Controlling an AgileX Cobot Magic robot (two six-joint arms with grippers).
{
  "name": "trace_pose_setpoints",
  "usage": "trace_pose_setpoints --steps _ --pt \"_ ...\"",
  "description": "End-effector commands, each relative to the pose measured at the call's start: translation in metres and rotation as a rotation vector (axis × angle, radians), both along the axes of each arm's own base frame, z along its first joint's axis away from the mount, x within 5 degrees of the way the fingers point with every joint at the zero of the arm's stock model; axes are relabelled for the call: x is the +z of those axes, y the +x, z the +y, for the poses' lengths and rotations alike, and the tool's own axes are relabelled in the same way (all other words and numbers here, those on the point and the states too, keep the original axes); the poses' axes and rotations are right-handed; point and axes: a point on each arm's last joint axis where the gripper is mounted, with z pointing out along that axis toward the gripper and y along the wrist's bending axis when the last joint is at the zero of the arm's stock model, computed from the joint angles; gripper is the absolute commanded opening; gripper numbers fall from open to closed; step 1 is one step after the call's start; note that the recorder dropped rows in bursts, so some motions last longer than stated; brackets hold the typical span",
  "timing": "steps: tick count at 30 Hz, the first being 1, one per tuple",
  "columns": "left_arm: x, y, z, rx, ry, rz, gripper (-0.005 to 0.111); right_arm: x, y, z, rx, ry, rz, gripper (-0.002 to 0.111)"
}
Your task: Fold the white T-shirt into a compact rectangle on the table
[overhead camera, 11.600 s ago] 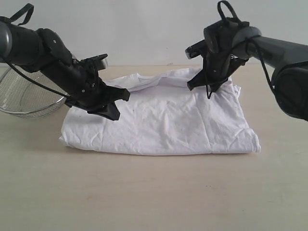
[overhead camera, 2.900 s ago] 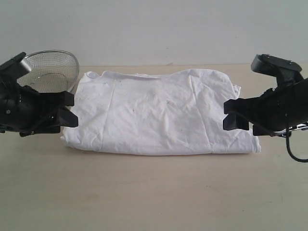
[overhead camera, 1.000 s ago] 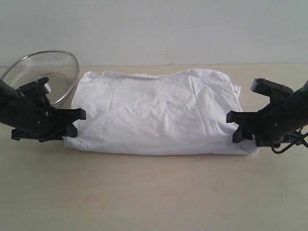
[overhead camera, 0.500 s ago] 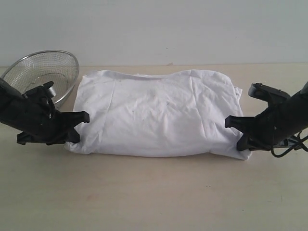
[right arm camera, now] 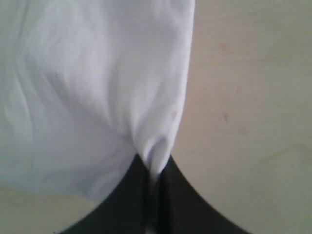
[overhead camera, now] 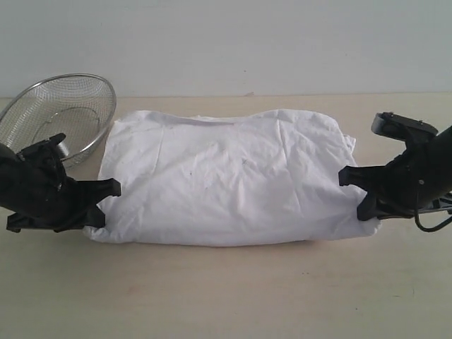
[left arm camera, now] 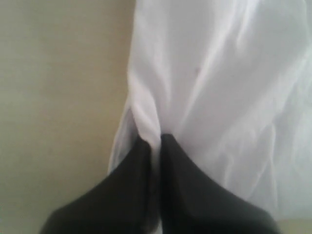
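At the worktop's far left corner a round silver wire-mesh bowl sits tilted, touching nothing; I take it as set aside there so the cloth has room.

Just in front of it the black left arm lies low along the pale beige wood-grain worktop. The left jaws are pressed together on a pinch of fabric at the shirt's left end, and the left wrist view shows a white ridge squeezed up between them.

The rumpled white cotton T-shirt lies across the middle of the worktop, nearer the far edge than the near one. It is already doubled into a wide band with its folded side toward the near edge. No lettering or neck tag is visible.

At the band's right end the black right arm mirrors the left. The right jaws are clamped on a tuck of cloth at the shirt's right end.

Gripping both short ends at once probably keeps the band taut and level, so that it can be lifted evenly for the next fold.

Count: one bowl, one T-shirt, two arms, two pairs of jaws, both closed on the same garment
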Motion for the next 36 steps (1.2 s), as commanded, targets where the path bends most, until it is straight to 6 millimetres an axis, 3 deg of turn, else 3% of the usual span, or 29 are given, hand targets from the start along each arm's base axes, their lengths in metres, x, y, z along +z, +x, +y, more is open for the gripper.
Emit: trace_pose_setpoints --steps 1,9,16,27,36 --pt "0.005 -0.017 0.001 -0.022 -0.009 0.023 0.004 0.007 -0.009 -0.002 0.023 -0.038 0.036 0.0" --pt "0.003 -0.035 -0.001 -0.034 -0.011 0.052 0.004 0.006 -0.03 -0.003 0.018 -0.06 0.056 0.0" --pt "-0.001 -0.049 -0.016 -0.088 -0.011 0.083 0.004 0.006 -0.055 -0.001 0.014 -0.055 0.076 0.0" --pt "0.01 -0.075 -0.015 -0.07 -0.019 0.063 0.004 0.017 -0.062 -0.003 0.051 -0.091 0.072 0.0" --pt "0.019 -0.079 -0.015 -0.074 -0.04 0.039 0.004 0.017 -0.065 -0.002 0.058 -0.089 0.096 0.0"
